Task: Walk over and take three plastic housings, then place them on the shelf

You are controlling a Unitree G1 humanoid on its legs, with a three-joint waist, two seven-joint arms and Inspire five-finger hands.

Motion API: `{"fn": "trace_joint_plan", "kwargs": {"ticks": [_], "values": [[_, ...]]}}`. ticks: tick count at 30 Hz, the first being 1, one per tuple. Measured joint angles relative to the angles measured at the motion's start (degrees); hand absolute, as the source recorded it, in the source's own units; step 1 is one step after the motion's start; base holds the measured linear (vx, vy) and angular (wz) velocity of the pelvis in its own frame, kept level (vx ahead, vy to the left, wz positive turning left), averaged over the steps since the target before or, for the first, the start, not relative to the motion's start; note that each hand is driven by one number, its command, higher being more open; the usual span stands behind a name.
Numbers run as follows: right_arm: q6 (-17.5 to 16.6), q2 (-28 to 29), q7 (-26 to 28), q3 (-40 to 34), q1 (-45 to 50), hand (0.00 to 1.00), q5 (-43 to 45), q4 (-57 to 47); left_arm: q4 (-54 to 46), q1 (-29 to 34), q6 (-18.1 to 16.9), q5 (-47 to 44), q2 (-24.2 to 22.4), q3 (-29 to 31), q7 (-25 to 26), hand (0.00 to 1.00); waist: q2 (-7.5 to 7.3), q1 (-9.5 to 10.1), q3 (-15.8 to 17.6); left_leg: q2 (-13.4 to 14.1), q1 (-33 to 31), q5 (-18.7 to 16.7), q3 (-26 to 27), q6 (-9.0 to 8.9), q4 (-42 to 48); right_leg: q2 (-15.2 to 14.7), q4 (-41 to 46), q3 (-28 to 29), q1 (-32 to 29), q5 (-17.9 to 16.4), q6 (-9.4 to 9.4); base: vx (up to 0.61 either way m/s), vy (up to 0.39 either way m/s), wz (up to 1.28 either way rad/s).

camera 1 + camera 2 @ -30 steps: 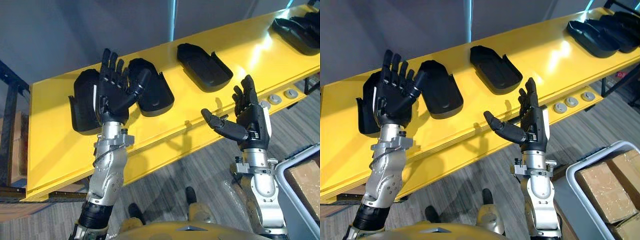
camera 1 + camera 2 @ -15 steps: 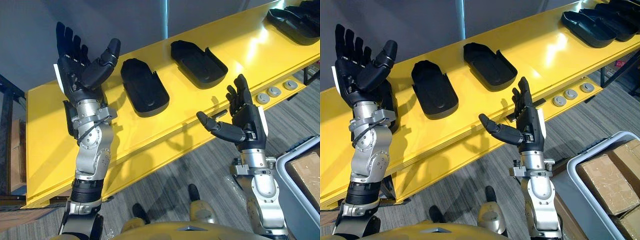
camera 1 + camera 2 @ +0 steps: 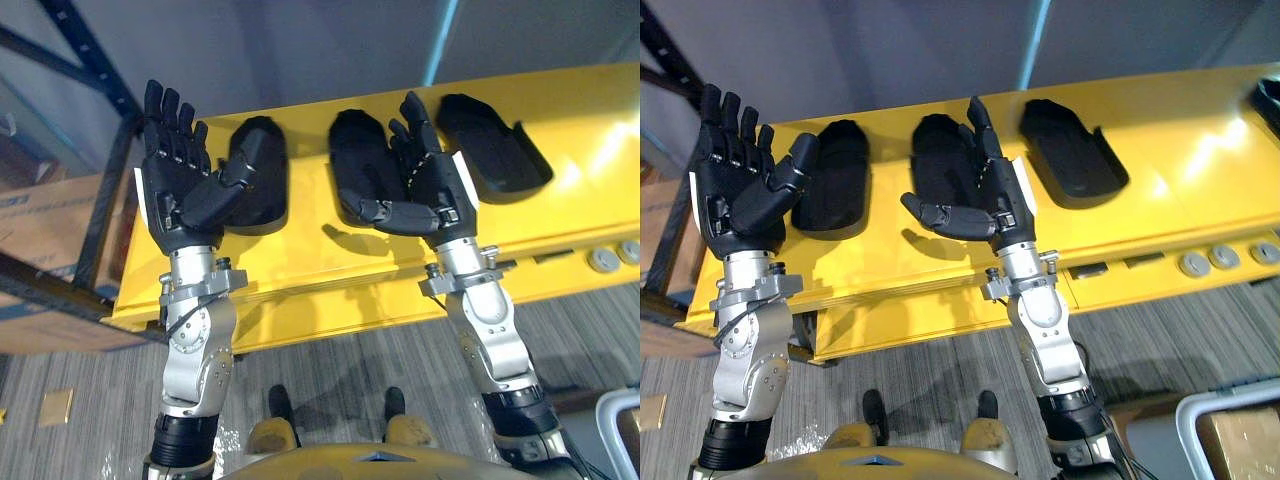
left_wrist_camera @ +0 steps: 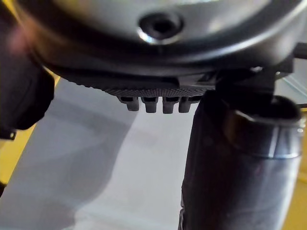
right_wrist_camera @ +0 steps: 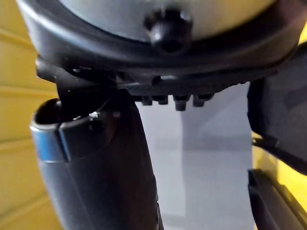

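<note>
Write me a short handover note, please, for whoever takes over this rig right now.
Left hand: open, raised, empty.
Right hand: open, raised in front of the middle housing, empty.
The left housing, middle housing and right housing lie in a row on the yellow surface.
Done: nothing grasped.
Left: apparently all three pick-ups and the shelf placement.
</note>
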Motion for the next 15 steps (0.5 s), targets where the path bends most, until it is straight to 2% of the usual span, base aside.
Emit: {"fn": "trace_joint_plan", "kwargs": {"ticks": [2, 8, 11, 15], "values": [[0.2, 0.4, -2.8, 0.6, -3.0, 1.0, -1.4, 3.2, -0.9, 1.5, -0.7, 0.0, 0.0, 0.1, -2.3, 1.0, -0.39, 1.35, 0.4, -0.2, -0.9, 0.5, -1.7, 0.08, 0.0, -0.1, 0.0, -1.5, 0.2, -0.1, -0.19, -0.02, -0.003, 0.32], [0.9, 0.6, -9.1, 0.6, -10.9, 1.0, -3.3, 11.0, -1.1, 6.1, -1.5, -0.2, 0.0, -0.1, -9.7, 1.0, -0.31, 2.83, 1.4, -1.3, -1.7, 1.1, -4.6, 0.38, 0.0, -0.9, 0.7, -4.5, 1.1, -0.6, -0.19, -0.03, 0.01, 0.27], [1.6, 0.6, -12.7, -1.0, -16.2, 1.0, -4.9, 15.2, -1.2, 6.5, -1.6, -1.3, 0.2, -0.2, -11.6, 1.0, 0.23, 3.45, 3.0, -1.6, -3.1, 1.6, -6.4, 0.23, 0.0, -1.3, 1.8, -6.3, 0.4, -1.3, -0.58, -0.08, 0.016, 0.32], [4.9, 0.5, -15.6, -3.4, -22.7, 1.0, -4.9, 21.5, -1.4, 6.8, -2.5, -4.5, 0.2, -0.1, -12.4, 1.0, 0.33, 5.22, 5.6, -1.9, -4.4, 2.5, -8.1, 0.4, 0.0, -1.5, 2.8, -7.9, -0.2, -1.7, -0.64, -0.06, -0.001, 0.21]]}}
